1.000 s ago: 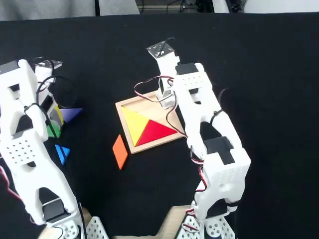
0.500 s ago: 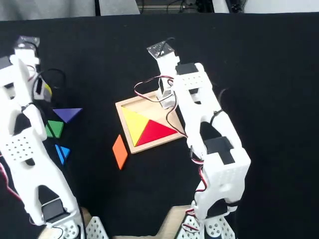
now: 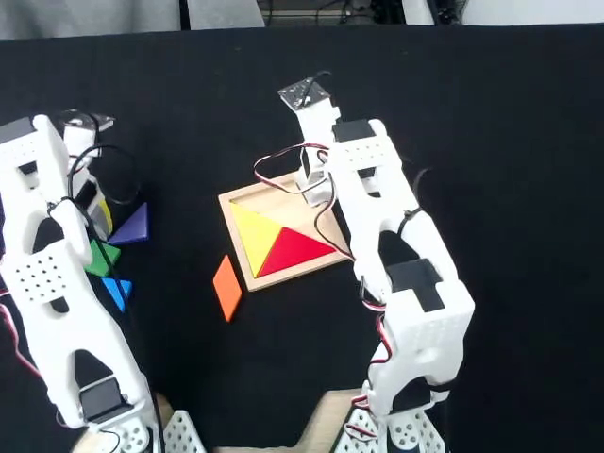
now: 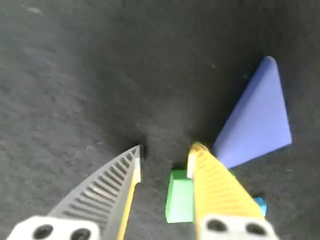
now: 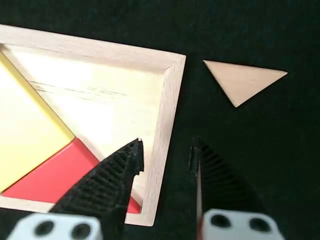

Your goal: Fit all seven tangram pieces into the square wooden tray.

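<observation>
Left pincer (image 4: 167, 147) gapes beside purple triangle (image 4: 257, 120) pointing away.

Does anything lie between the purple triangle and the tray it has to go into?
Nothing visible: only bare black cloth separates the purple triangle from the tray. The orange piece lies off that line.

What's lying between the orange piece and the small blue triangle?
Nothing: the high view shows bare black table between the orange piece and the blue triangle.

Pale wood tray (image 5: 170, 107), matt blk cloth table (image 3: 519, 142)
</observation>
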### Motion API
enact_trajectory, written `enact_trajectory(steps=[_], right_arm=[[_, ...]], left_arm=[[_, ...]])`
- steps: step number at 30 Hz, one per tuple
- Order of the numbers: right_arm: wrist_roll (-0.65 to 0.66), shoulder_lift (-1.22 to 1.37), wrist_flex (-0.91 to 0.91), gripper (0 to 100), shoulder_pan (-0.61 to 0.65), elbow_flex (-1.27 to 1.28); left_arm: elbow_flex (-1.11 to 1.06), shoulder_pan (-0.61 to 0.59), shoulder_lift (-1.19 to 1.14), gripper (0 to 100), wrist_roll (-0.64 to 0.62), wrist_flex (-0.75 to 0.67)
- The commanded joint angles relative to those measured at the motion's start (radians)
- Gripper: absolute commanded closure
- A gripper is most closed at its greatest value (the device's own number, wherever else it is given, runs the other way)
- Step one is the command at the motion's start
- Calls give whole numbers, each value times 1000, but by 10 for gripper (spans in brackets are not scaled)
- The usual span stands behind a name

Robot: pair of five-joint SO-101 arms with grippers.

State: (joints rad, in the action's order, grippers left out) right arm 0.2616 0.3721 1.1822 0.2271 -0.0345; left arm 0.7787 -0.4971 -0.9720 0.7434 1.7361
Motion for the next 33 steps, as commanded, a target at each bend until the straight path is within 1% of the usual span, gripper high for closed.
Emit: enact_trajectory(steps=[1, 4, 7, 13, 15, 20, 23, 25, 27, 29, 33], right_arm=[[-2, -70, -14, 832, 9, -7], [-2, -70, -14, 832, 9, -7], [-2, -70, -14, 832, 8, -7], [-2, -70, -14, 832, 8, -7], [-2, -70, -14, 832, 8, -7], [-2, -70, -14, 832, 8, -7], [-2, -70, -14, 832, 6, -7], [-2, -70, -14, 832, 6, -7], [-2, -70, -14, 832, 6, -7], [-2, -70, -14, 832, 8, -7], [-2, -77, -14, 832, 5, -12]], left_arm=[[-88, 56, 8, 863, 8, 21], [-101, 117, 8, 865, -68, 15], [-96, 159, 28, 865, -114, 21], [-283, 298, 118, 866, -120, 12], [-329, 341, 158, 866, -126, -11], [-418, 444, 270, 864, -229, -91], [-444, 484, 345, 866, -273, -92], [-438, 472, 423, 866, -290, -60], [-430, 432, 525, 866, -292, -29], [-435, 372, 631, 866, -295, -21], [-486, 239, 822, 863, -347, -28]])
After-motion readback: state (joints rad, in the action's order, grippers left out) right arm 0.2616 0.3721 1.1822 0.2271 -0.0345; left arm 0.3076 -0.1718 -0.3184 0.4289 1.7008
